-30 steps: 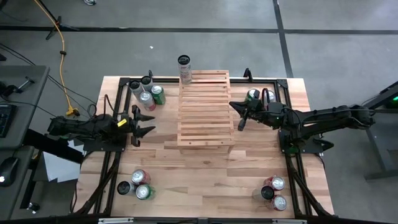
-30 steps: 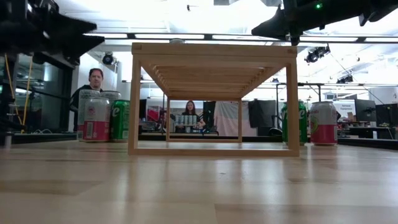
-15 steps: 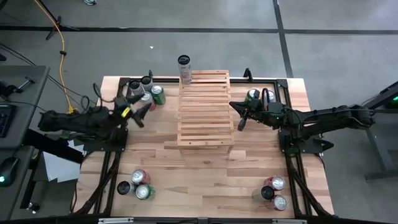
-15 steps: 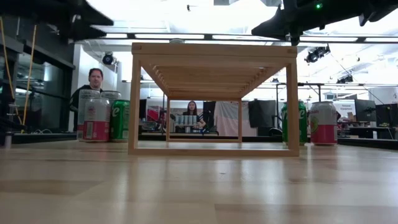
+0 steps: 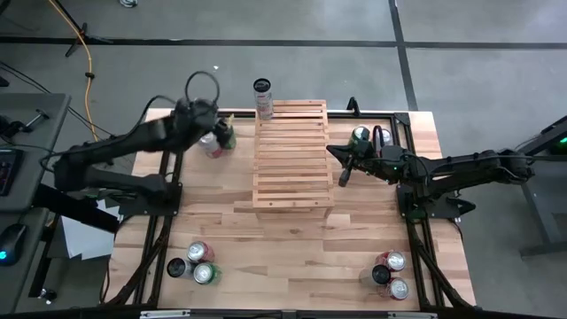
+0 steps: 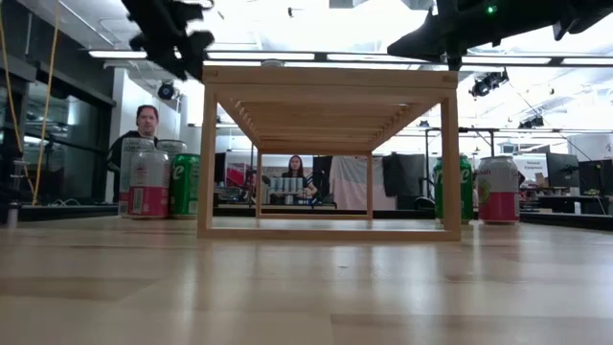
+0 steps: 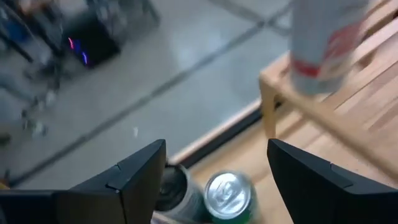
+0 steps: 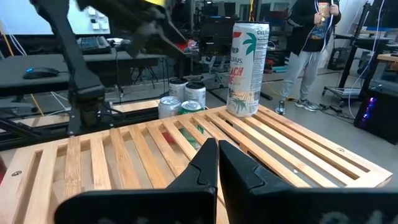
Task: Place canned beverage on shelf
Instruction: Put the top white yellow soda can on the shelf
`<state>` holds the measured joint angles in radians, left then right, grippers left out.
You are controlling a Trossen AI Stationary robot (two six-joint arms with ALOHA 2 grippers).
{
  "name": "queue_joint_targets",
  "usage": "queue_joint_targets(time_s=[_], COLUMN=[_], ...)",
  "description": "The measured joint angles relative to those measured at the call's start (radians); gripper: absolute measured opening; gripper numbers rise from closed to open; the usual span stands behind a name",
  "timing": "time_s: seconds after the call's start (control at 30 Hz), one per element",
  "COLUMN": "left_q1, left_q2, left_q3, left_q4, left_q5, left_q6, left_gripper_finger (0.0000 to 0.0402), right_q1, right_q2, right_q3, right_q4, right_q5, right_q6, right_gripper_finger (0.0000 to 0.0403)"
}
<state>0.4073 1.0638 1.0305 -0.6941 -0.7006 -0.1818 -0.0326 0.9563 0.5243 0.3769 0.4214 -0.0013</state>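
Two grippers work: the left gripper [image 5: 213, 124], jaws apart and empty, hovers over cans [image 5: 211, 142] at the table's [image 5: 292, 239] ten o'clock; one tall can [image 5: 263, 97] (upright) stands on the shelf's [image 5: 292, 164] twelve-o'clock end; the right gripper [image 5: 342, 164], closed and empty, sits at three o'clock.

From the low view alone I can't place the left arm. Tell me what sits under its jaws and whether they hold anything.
Observer: The left gripper hangs over the can cluster at the table's far left corner. A green can shows between its open, empty jaws.
Operator: Now report the shelf top.
Observer: One tall can stands upright at the far left corner of the shelf; the other slats are bare.
Operator: And the right arm.
Observer: The right gripper waits at the shelf's right edge, jaws shut, holding nothing.
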Motion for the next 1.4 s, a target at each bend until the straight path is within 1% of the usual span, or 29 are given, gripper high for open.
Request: queue_joint_targets(time_s=[0.1, 0.17, 0.27, 0.33, 0.4, 0.5, 0.67, 0.83, 1.03, 1.4], left_q1=[0.126, 0.205, 0.312, 0.374, 0.424, 0.479, 0.528, 0.537, 0.537, 0.537], left_q2=[0.052, 0.079, 0.106, 0.12, 0.131, 0.157, 0.216, 0.254, 0.258, 0.258], left_q3=[0.006, 0.006, 0.006, 0.006, 0.006, 0.006, 0.006, 0.006, 0.006, 0.006], left_q4=[-0.01, -0.017, -0.005, -0.002, -0.001, -0.005, -0.01, -0.006, -0.004, -0.023], left_q5=[0.155, 0.228, 0.287, 0.352, 0.41, 0.45, 0.486, 0.489, 0.486, 0.437], left_q6=[0.002, 0.012, 0.002, 0.001, 0.0, -0.008, -0.025, -0.027, -0.027, -0.044], left_gripper_finger=[0.0273, 0.0273, 0.0273, 0.0273, 0.0273, 0.0273, 0.0273, 0.0273, 0.0273, 0.0273], right_q1=[0.0, 0.0, 0.0, 0.0, 0.0, 0.0, 0.0, 0.0, 0.0, 0.0], right_q2=[0.0, 0.0, 0.0, 0.0, 0.0, 0.0, 0.0, 0.0, 0.0, 0.0], right_q3=[0.0, 0.0, 0.0, 0.0, 0.0, 0.0, 0.0, 0.0, 0.0, 0.0], right_q4=[-0.003, -0.003, -0.007, -0.007, -0.007, -0.007, -0.006, -0.007, -0.007, -0.007], right_q5=[0.001, 0.001, 0.001, 0.001, 0.001, 0.001, 0.005, 0.005, 0.005, 0.004], right_q6=[0.001, 0.001, 0.001, 0.001, 0.0, -0.005, 0.001, 0.001, 0.001, 0.001], right_gripper_finger=[0.0, 0.0, 0.0, 0.0, 0.0, 0.0, 0.0, 0.0, 0.0, 0.0])
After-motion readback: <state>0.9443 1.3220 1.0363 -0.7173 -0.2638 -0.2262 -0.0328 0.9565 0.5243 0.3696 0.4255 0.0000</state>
